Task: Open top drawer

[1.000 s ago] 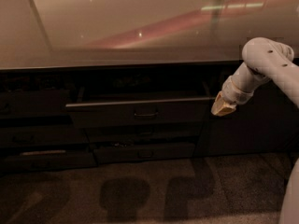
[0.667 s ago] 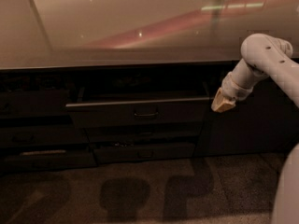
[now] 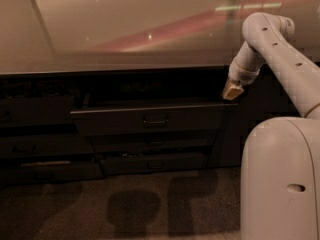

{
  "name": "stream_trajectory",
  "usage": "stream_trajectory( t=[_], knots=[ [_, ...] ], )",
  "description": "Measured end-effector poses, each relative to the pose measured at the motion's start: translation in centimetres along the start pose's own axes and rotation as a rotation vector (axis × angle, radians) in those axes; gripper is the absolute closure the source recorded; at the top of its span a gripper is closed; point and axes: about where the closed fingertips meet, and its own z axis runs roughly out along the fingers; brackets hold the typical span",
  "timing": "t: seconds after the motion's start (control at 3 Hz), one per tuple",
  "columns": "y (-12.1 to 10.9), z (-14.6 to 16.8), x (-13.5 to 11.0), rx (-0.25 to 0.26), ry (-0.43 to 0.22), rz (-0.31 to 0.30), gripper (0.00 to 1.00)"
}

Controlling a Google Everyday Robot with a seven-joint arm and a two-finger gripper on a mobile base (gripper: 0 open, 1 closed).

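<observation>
The top drawer is a long dark grey front with a small loop handle at its centre. It stands pulled out from the cabinet under the counter, its grey side walls showing. My gripper hangs just above the drawer's right end, up and to the right of the handle, holding nothing that I can see. Its tan tip points down toward the drawer's right corner.
A pale counter top runs above the cabinet. Narrower dark drawer fronts sit below and to the left. My white arm and base fill the right side. Brown floor lies in front.
My arm has swung up and a little left, lifting the gripper from beside the drawer's right end to above it. The drawer stays pulled out.
</observation>
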Motion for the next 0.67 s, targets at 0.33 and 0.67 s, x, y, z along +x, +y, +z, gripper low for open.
stream_trajectory(
  t=[0.33, 0.67],
  knots=[
    [0.0, 0.0, 0.0, 0.0, 0.0, 0.0, 1.0],
    [-0.18, 0.23, -0.05, 0.045, 0.003, -0.008, 1.0]
  ],
)
